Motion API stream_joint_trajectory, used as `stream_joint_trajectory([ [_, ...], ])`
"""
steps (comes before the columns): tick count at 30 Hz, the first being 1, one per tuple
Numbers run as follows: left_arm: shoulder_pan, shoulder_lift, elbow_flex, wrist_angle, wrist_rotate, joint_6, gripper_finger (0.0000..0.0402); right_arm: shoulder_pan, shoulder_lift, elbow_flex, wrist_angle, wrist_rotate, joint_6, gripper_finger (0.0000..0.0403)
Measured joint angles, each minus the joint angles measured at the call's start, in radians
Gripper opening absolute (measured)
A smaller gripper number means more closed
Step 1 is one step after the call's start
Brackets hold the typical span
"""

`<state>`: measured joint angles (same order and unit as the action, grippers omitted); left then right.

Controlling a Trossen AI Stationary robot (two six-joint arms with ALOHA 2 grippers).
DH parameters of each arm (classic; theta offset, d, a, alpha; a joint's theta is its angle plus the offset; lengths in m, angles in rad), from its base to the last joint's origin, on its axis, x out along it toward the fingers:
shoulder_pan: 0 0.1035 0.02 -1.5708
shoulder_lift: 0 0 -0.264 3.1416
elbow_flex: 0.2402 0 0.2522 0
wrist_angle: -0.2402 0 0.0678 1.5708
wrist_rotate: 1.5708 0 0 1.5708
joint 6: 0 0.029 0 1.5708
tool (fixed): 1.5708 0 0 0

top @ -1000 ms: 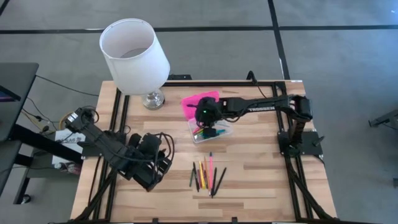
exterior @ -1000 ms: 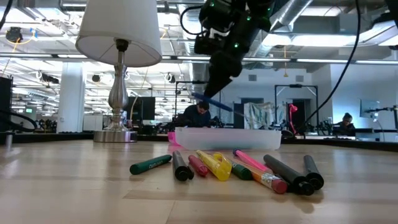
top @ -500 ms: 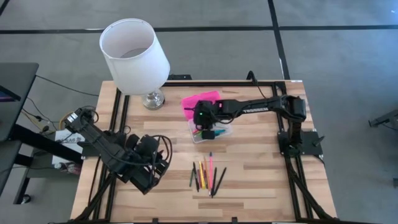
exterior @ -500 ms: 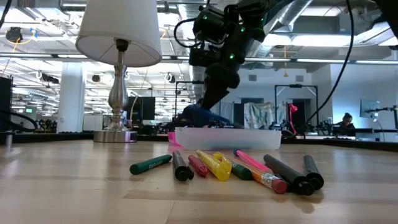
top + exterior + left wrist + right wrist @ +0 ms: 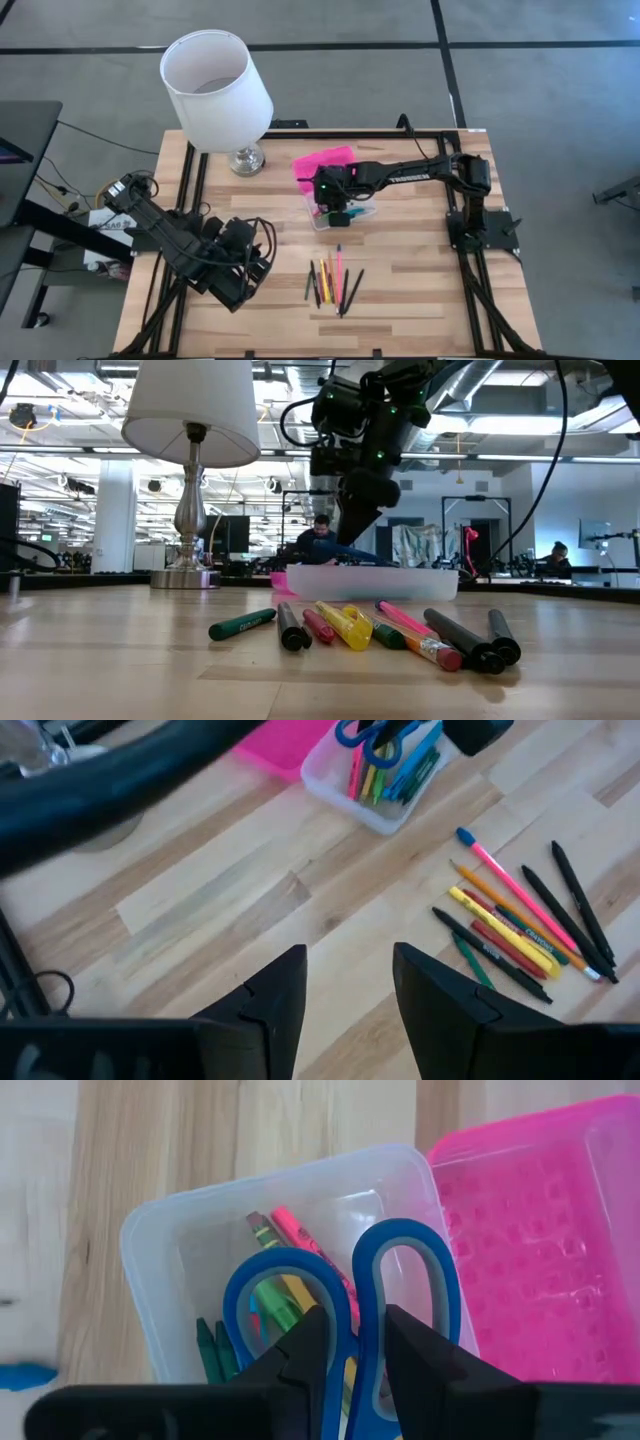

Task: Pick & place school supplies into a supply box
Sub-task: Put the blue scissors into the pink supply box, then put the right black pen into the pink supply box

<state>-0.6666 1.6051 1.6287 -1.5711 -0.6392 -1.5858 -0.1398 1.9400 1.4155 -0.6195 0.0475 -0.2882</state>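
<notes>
Wooden slats make up the table [image 5: 420,265], with a white-shaded lamp [image 5: 216,78] at the upper left of the high view. Compared with a second ago, the right gripper [image 5: 333,203] has come lower over the clear base of the supply box [image 5: 362,212] at the centre, its pink lid [image 5: 322,162] lying open just above; its fingers pinch the blue-handled scissors [image 5: 340,1305], now down among crayons inside. The left gripper [image 5: 240,280] waits at lower left, spread and empty, shifted slightly. Loose pens and markers [image 5: 332,280] lie unmoved at lower centre. Writing on the green marker [image 5: 242,624] is too small to read.
</notes>
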Motion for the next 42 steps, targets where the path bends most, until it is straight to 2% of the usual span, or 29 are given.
stream_joint_trajectory([
  [7, 0.0, 0.0, 0.0, 0.0, 0.007, -0.051, 0.0146, -0.002, 0.0, 0.0, -0.001, 0.0, 0.002, 0.008],
  [14, 0.0, 0.0, 0.0, 0.004, 0.008, -0.1, 0.0146, -0.021, 0.0, 0.0, -0.001, -0.005, 0.018, 0.0142],
  [21, 0.0, 0.0, 0.0, 0.018, 0.007, -0.116, 0.0146, -0.026, -0.001, 0.0, -0.009, -0.056, 0.028, 0.0192],
  [26, 0.0, 0.0, 0.0, 0.028, 0.004, -0.125, 0.0146, -0.007, -0.03, -0.001, -0.007, -0.061, 0.027, 0.02],
  [32, 0.0, -0.001, -0.002, 0.044, -0.02, -0.125, 0.0146, 0.001, -0.085, -0.001, -0.012, -0.075, 0.039, 0.019],
  [36, 0.004, -0.002, -0.049, 0.145, -0.045, -0.115, 0.0146, 0.014, -0.142, -0.001, -0.042, -0.077, 0.076, 0.0183],
  [42, 0.023, -0.001, -0.209, 0.495, -0.022, -0.022, 0.0146, 0.069, -0.235, -0.008, -0.091, -0.077, 0.192, 0.0176],
])
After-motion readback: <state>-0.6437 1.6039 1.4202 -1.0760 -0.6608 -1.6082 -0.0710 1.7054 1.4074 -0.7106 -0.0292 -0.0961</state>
